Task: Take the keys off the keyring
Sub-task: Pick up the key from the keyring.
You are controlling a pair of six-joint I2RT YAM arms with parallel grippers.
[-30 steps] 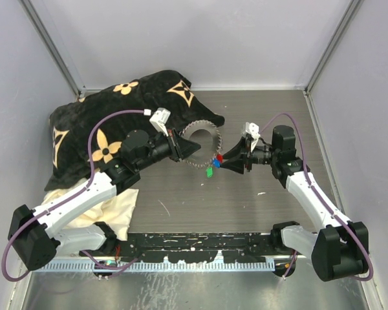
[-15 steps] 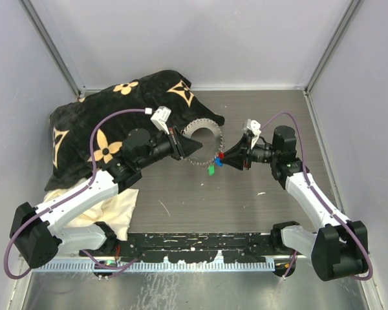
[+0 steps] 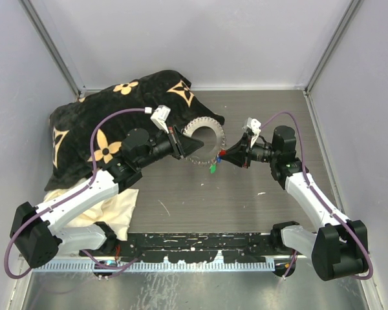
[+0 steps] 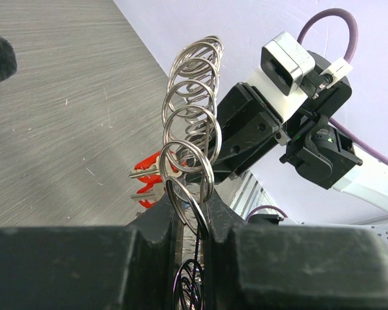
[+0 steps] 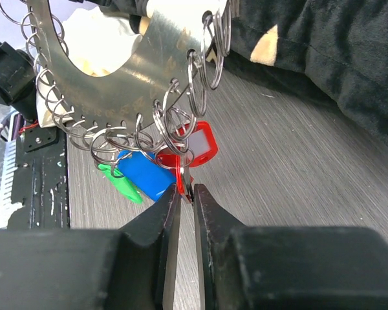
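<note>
The keyring (image 3: 204, 137) is a silvery disc edged with wire rings, held roughly flat above the table. My left gripper (image 3: 193, 147) is shut on its left edge, and the left wrist view shows one ring (image 4: 191, 174) pinched between the fingers of this gripper (image 4: 193, 219). Red (image 5: 199, 145), blue (image 5: 142, 175) and green (image 5: 119, 184) keys hang from the lower rings. My right gripper (image 5: 186, 197) comes in from the right, and its fingertips pinch the lower edge of a second red key (image 5: 181, 181). From above, the right gripper (image 3: 223, 155) meets the keys (image 3: 215, 163) just below the ring.
A black cushion (image 3: 110, 123) with tan flower marks fills the back left, with a cream cloth (image 3: 110, 213) in front of it. Grey walls close in the table (image 3: 246, 200) on three sides. A black rail (image 3: 194, 248) runs along the near edge.
The right gripper has moved slightly toward the back at the hanging keys and narrowed its jaws around a red key. The left arm lifted the keyring slightly, its grip unchanged.
</note>
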